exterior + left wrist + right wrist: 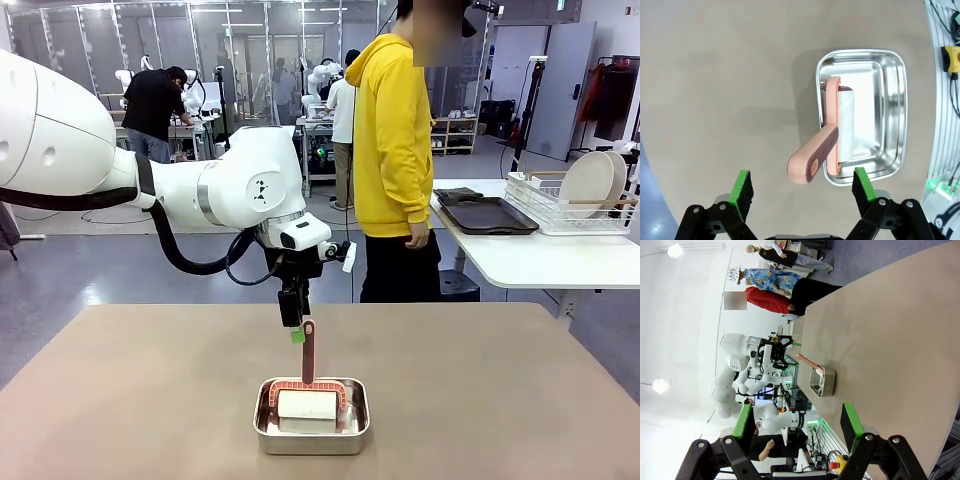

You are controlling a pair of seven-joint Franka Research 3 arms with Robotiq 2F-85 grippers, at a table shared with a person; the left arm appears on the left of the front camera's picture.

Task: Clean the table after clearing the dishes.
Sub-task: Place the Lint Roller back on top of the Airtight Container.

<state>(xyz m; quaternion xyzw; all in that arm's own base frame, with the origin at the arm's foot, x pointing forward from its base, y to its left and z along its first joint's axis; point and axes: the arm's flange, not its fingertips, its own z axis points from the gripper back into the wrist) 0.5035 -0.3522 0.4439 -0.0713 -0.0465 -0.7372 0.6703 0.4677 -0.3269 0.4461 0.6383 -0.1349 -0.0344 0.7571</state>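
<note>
A: Lower centre of the front view: a small rectangular steel pan (312,417) on the plain tan-brown surface (130,400) holds a white lint roller with a salmon-pink ribbed handle (308,352).

B: And the left arm's fingers (297,335)?

A: Spread wide, grasping nothing, just above the handle's upturned tip. In the left wrist view the handle's long axis slants from the pan toward the lower centre, between the green pads (742,187).

B: The right fingers (799,427)?

A: Apart and empty, well off. The white plates (590,183) stand in a rack, far right.
</note>
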